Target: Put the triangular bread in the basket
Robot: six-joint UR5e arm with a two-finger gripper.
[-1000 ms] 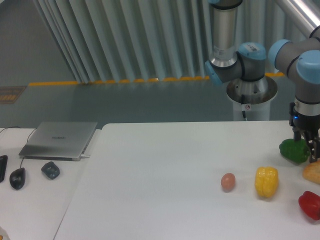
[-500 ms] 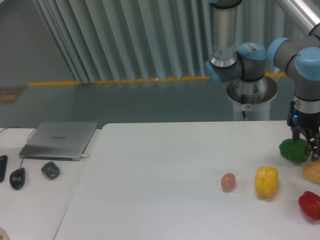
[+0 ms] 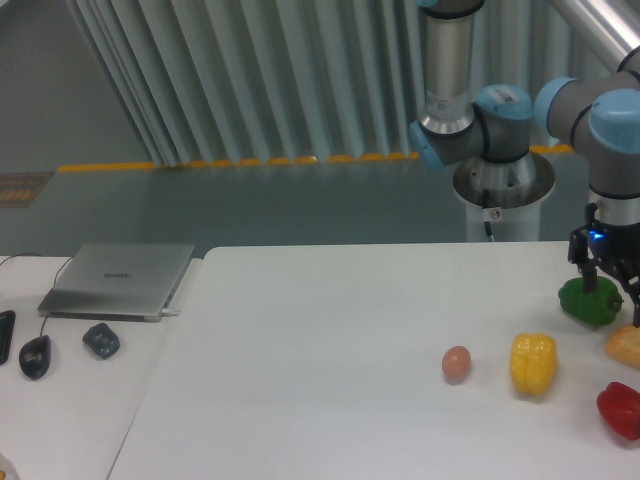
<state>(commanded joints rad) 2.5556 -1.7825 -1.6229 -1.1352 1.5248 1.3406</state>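
The triangular bread point(image 3: 625, 346) sits at the far right edge of the frame, only partly in shot, a golden-orange lump w/ a rounded edge, lying on the white counter point(image 3: 330, 350).

One view only, the fixed cam, so here we go. End effector point(image 3: 607, 287) hangs over the right side of the counter, at about 11 o'clock from the bread, no contact I can make out. Fingers look spread, one dark tip in front of the green pepper point(image 3: 590, 302), the other by the bread in the picture; can't tell if they touch either. Blue light glowing on the wrist just above.

Green pepper is at 11 o'clock from the bread, just beside it. Yellow bell pepper point(image 3: 533, 363) stands upright at roughly 8 o'clock from the bread, near it. Red pepper point(image 3: 621, 409) at 6 o'clock from the bread, cut by the frame edge. Small pinkish-brown egg point(image 3: 456, 363) at 9 o'clock from the yellow pepper, a little apart.

Way over at 9 o'clock in the frame, on a second counter: closed silver laptop point(image 3: 118, 280), a dark mouse point(image 3: 35, 356) w/ cable, and a small dark lump point(image 3: 100, 341) beside it. Arm base point(image 3: 503, 185) stands behind the counter, at 12 o'clock from the egg.
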